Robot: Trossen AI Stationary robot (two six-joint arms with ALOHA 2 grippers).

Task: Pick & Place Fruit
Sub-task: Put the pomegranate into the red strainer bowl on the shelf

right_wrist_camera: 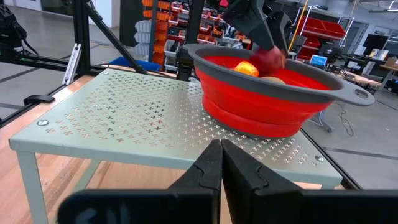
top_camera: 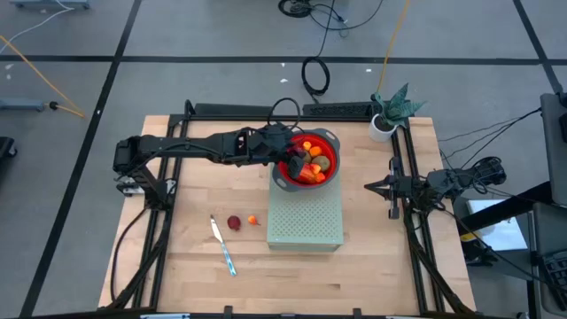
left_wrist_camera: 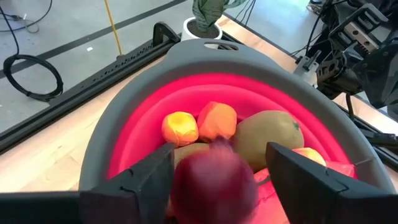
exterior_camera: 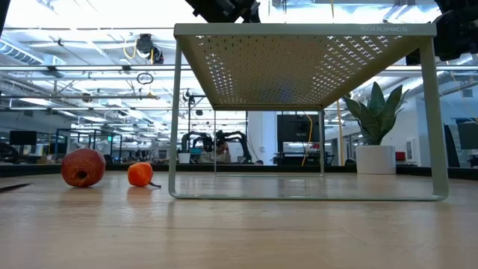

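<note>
The red bowl with a grey rim (top_camera: 334, 142) (left_wrist_camera: 130, 118) stands on the far end of a pale green perforated rack (top_camera: 306, 223) (right_wrist_camera: 124, 112). In it lie two tiny orange balls (left_wrist_camera: 180, 127), a brown-green oval (left_wrist_camera: 268, 140) and more orange fruit (top_camera: 310, 175). My left gripper (top_camera: 287, 157) (left_wrist_camera: 221, 171) hovers over the bowl, open. A blurred dark red ball (left_wrist_camera: 214, 183) (right_wrist_camera: 271, 57) shows between its fingers, above the fruit. Another dark red ball (top_camera: 234, 222) (exterior_camera: 83, 167) and a tiny orange ball (top_camera: 254, 220) (exterior_camera: 140, 174) rest on the table. My right gripper (top_camera: 372, 187) (right_wrist_camera: 221, 158) waits shut at the table's right edge.
A knife with a light-blue handle (top_camera: 223, 246) lies on the table near the two loose fruits. A potted plant (top_camera: 390, 113) stands at the far right corner. The rack's near part (top_camera: 306, 232) is bare. Black frame rails run along the table's left and right edges.
</note>
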